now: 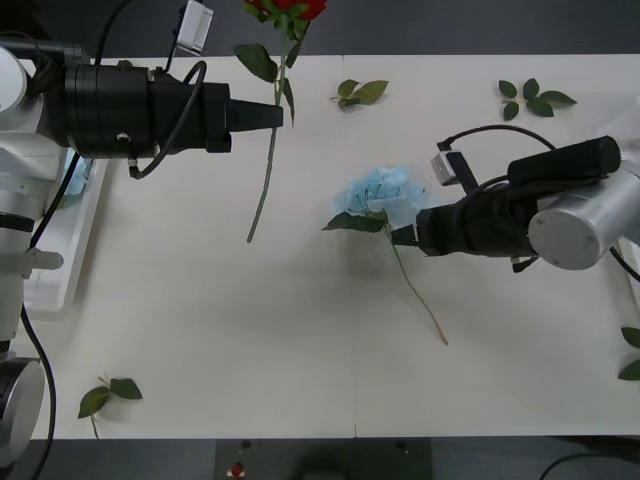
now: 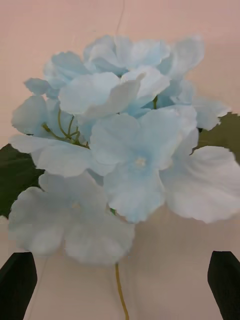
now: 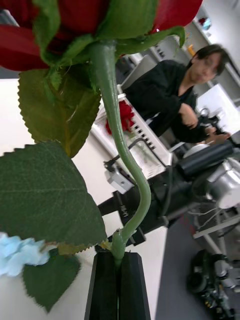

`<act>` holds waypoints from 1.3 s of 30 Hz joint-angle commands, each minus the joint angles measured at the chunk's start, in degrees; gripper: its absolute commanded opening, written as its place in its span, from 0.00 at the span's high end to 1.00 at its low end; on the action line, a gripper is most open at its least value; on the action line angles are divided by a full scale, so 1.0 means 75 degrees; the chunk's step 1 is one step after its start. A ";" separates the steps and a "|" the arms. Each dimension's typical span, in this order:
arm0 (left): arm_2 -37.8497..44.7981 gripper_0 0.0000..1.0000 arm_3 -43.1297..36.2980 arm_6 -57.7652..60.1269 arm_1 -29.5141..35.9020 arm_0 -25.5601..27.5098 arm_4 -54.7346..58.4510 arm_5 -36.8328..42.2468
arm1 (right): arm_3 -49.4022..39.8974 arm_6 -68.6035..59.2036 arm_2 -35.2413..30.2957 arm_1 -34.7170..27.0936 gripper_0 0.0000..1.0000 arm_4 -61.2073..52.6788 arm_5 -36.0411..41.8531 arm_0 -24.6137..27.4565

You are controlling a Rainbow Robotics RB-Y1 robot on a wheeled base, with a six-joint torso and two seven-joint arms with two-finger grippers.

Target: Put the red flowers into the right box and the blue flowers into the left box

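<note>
The left hand (image 1: 282, 115) is clenched on the stem of 1 of the red flowers (image 1: 285, 8) — the bloom pokes past the far edge of the worktop (image 1: 200, 300), the stem trailing toward the near side and hanging free. The right box (image 3: 142, 137), already holding a red bloom, shows in the left wrist view beyond the right arm, so this rose must cross the whole worktop rightward.

The right hand (image 1: 403, 236) sits released, its fingers (image 2: 18, 282) spread either side of the stem of 1 of the blue flowers (image 1: 382, 195), whose head lies just left of it. The stem runs near-right on the near side of the arm. The left box (image 1: 60, 250) lies well apart, at the left edge, with open worktop between.
</note>
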 commanded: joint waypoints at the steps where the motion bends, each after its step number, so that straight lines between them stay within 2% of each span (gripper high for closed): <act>1: 0.0084 1.00 -0.0160 -0.0046 -0.0157 -0.0009 0.0617 -0.0069 | -0.0425 0.0909 -0.0166 -0.0877 0.00 -0.1521 -0.0539 -0.0158; 3: 0.0084 1.00 -0.0160 -0.0023 -0.0216 -0.0009 0.0793 -0.0116 | -0.0390 0.1296 -0.0190 -0.1111 0.00 -0.2517 -0.0738 -0.0158; 9: -0.0150 1.00 -0.0160 0.0071 -0.0298 -0.0009 0.1332 -0.0350 | 0.0079 0.4144 -0.0237 -0.1826 0.00 -0.6549 -0.1160 -0.0064; 13: -0.0314 1.00 -0.0160 0.0095 -0.0298 -0.0009 0.1484 -0.0409 | 0.0653 0.6440 -0.0248 -0.1803 0.00 -0.8752 -0.1019 0.0041; 17: -0.0373 1.00 -0.0160 0.0095 -0.0298 -0.0009 0.1496 -0.0385 | 0.0993 0.8034 -0.0366 -0.1510 0.00 -1.0240 -0.0855 0.0381; 21: -0.0431 1.00 -0.0160 0.0095 -0.0298 -0.0009 0.1508 -0.0327 | 0.1016 0.8972 -0.0905 -0.1065 0.00 -1.0720 -0.0562 0.0885; 30: -0.0431 1.00 -0.0160 0.0095 -0.0298 -0.0009 0.1508 -0.0327 | 0.0969 1.0132 -0.2299 0.0283 0.00 -1.0791 0.0434 0.1975; 39: -0.0431 1.00 -0.0160 0.0095 -0.0298 -0.0009 0.1508 -0.0327 | 0.0419 1.0888 -0.2393 0.1197 0.00 -1.1388 0.0621 0.2444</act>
